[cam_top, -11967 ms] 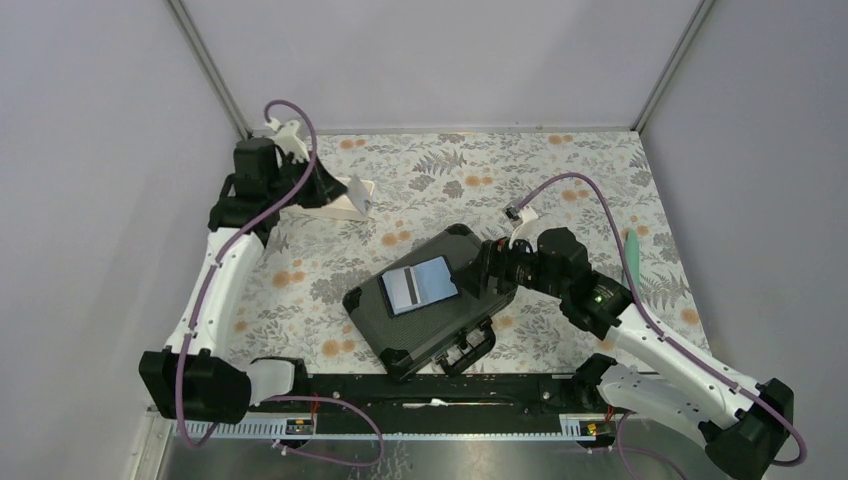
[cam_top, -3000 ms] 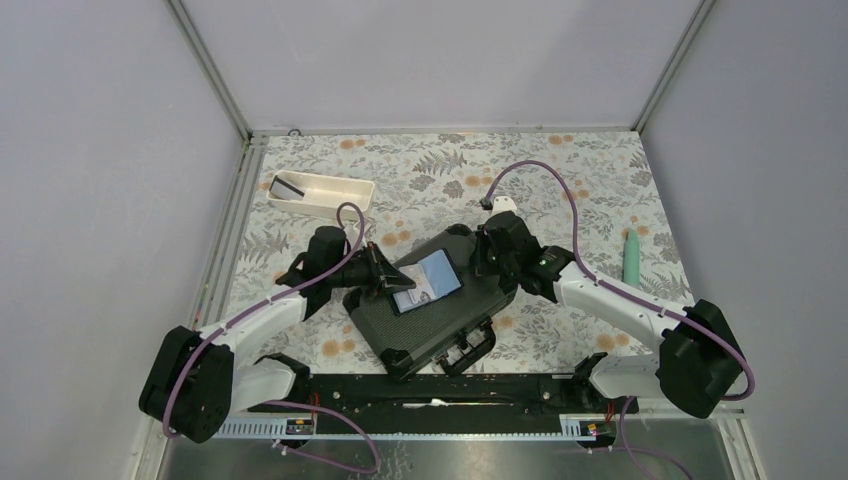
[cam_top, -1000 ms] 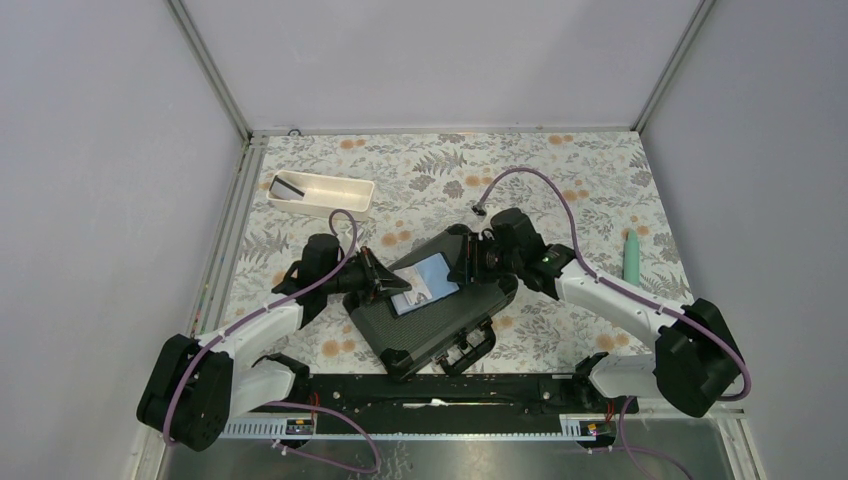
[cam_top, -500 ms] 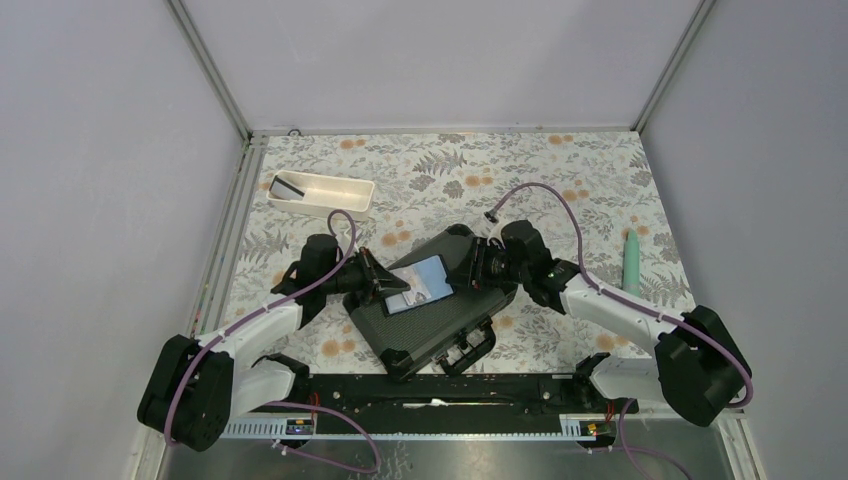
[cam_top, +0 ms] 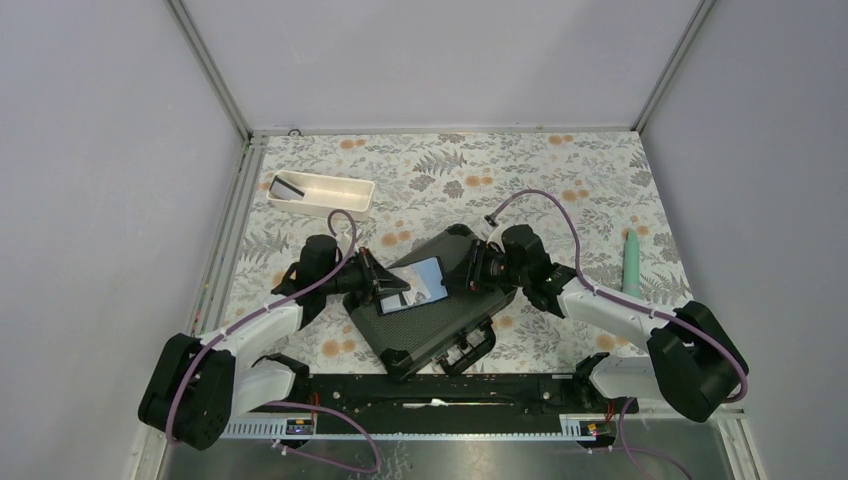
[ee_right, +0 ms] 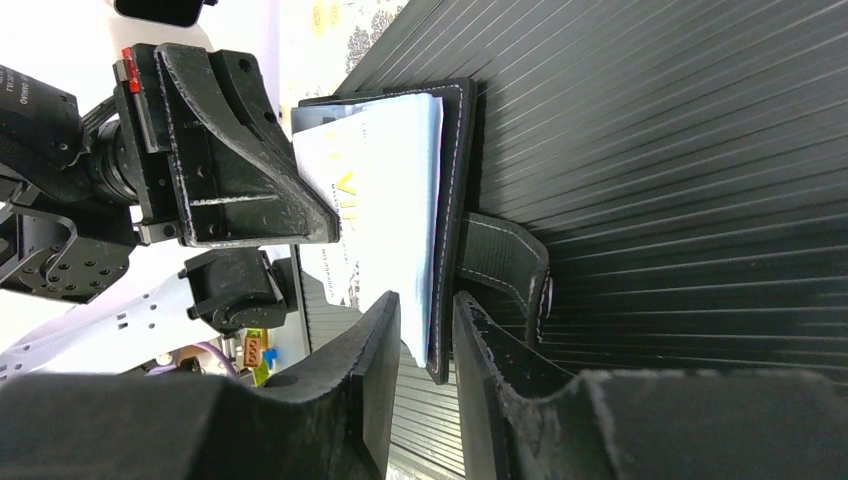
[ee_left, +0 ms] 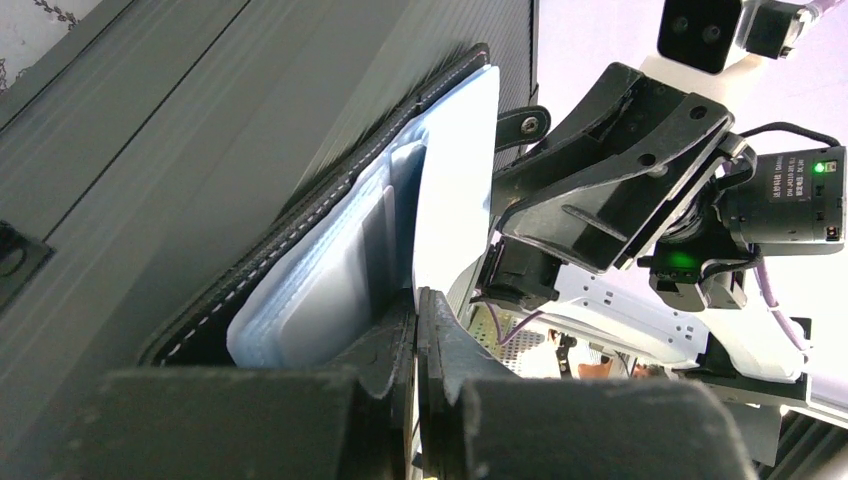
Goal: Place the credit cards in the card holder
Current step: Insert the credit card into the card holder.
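Observation:
The card holder (cam_top: pixel 418 283) lies open on a black hard case (cam_top: pixel 440 322), grey-blue pockets up. My left gripper (cam_top: pixel 392 287) is shut on a pale credit card (ee_left: pixel 455 190) whose far end lies in among the holder's pockets (ee_left: pixel 330 290). My right gripper (cam_top: pixel 468 270) comes from the opposite side. Its fingers (ee_right: pixel 375 340) stand part open around the holder's stitched black edge (ee_right: pixel 447 250) beside the snap tab (ee_right: pixel 505 265). In the right wrist view the pale card (ee_right: pixel 375 190) shows yellow lettering. Another dark credit card (cam_top: pixel 289 187) lies in the white tray.
A long white tray (cam_top: pixel 335 197) stands at the back left on the flowered cloth. A teal stick-shaped object (cam_top: pixel 632 258) lies at the right. The case's handle (cam_top: pixel 468 350) points to the near edge. Grey walls close in three sides.
My right gripper has narrowed but not yet closed on the holder's right edge. The holder and the pale card have shifted a little leftward. The left gripper stays shut on the card.

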Robot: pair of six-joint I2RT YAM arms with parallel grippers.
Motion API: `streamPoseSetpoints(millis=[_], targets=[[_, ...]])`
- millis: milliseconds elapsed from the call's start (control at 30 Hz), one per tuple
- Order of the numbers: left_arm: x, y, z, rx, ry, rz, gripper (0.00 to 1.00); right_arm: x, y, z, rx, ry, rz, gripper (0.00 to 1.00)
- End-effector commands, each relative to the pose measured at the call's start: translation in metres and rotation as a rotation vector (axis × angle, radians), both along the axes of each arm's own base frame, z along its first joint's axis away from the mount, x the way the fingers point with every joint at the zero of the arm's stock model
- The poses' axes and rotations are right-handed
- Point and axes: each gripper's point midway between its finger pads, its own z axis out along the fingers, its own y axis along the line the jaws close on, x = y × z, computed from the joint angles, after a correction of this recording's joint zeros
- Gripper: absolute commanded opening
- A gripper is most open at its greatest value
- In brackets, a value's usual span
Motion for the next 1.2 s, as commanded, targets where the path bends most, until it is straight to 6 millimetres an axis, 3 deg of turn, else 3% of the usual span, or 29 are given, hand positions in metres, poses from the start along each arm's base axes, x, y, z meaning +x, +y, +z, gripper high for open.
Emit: streamPoseSetpoints(millis=[0,467,600,667,733,900,1167], targets=[[-0.006,0.000,-0.011,0.022,-0.002,-0.042,0.00,-0.001,0.007,0.006,0.031,-0.002,0.016,0.32],[-0.007,-0.005,-0.004,-0.002,0.006,-0.094,0.00,0.001,0.013,0.015,0.075,-0.024,0.036,0.29],[-0.006,-0.006,-0.004,0.002,0.002,-0.100,0.00,0.002,0.015,0.020,0.100,-0.032,0.038,0.17],[-0.005,-0.006,-0.003,0.012,-0.002,-0.104,0.00,0.002,0.014,0.019,0.092,-0.030,0.028,0.02],[-0.003,-0.004,-0.001,0.039,-0.020,-0.109,0.00,0.005,0.010,0.014,0.060,-0.026,0.006,0.00],[0.004,0.000,0.007,0.101,-0.056,-0.096,0.28,0.010,-0.002,0.002,-0.027,-0.032,-0.049,0.00],[0.004,0.011,0.007,0.197,-0.055,-0.080,0.49,0.014,-0.009,-0.002,-0.079,-0.046,-0.073,0.00]])
